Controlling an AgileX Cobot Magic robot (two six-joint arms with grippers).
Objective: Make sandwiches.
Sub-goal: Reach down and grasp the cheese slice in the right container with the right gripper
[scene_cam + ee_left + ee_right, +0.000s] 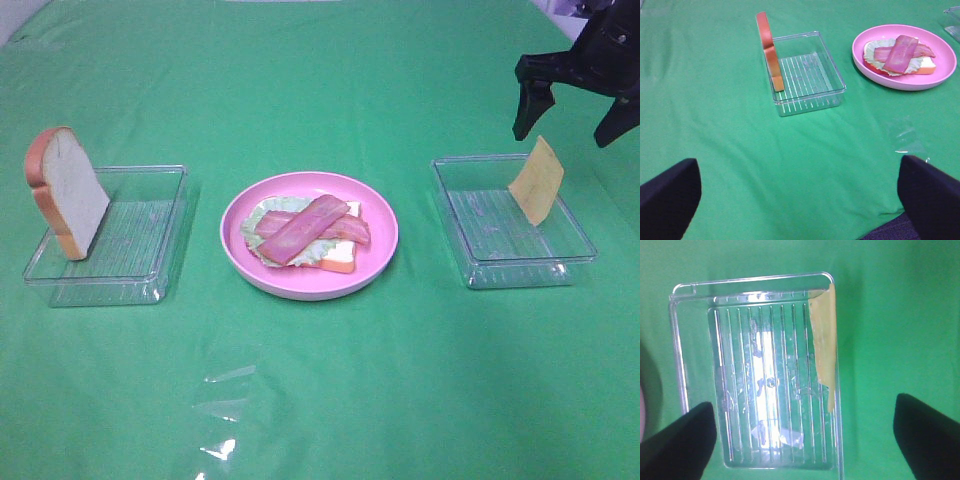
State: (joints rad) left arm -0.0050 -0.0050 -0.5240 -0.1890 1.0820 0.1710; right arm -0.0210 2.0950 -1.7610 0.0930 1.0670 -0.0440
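On the pink plate (380, 262) (865, 67) lies a half-built sandwich (308, 232) (900, 55): a bread slice, a lettuce leaf and crossed bacon strips on top. A second bread slice (66, 192) (768, 47) stands upright against the left clear tray (150, 275) (810, 97). A cheese square (537, 180) (822, 342) leans on the right-hand wall of the right clear tray (520, 272) (685, 340). My right gripper (575, 113) (802, 437) hangs open above that tray and the cheese, holding nothing. My left gripper (800, 197) is open over bare cloth, short of the left tray.
A green cloth (320, 400) covers the whole table, with small shiny creases near the front middle. Both clear trays hold nothing on their floors besides the leaning pieces.
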